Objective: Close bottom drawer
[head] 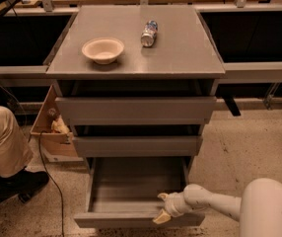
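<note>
- Your gripper [160, 207] is low and right of centre, at the front rim of the drawer [126, 181]. Its fingers are spread apart and clamp nothing.
- The drawer is pulled well out at the bottom centre, and its box looks bare.
- The two wider fronts [136, 145] above it are nearly flush.
- A bowl [102, 50] and a can [149, 33] lie on the cabinet top [180, 53].
- At the left are a person's leg [0, 137], a cardboard box [50, 137] and a cable [50, 181] on the floor.
</note>
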Controlling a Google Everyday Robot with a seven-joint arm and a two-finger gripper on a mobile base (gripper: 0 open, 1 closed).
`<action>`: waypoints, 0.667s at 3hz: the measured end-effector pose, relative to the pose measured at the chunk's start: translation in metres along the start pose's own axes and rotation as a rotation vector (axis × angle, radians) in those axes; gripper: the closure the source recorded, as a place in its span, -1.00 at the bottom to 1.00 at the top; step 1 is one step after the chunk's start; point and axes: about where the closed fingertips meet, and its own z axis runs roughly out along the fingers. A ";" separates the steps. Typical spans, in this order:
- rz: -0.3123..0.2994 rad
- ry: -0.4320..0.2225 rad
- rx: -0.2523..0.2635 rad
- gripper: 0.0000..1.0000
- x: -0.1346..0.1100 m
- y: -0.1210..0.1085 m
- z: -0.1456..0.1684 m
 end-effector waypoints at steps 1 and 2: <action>0.000 0.000 0.000 -0.84 0.000 0.000 0.000; -0.035 -0.040 0.025 -0.78 -0.017 -0.024 0.006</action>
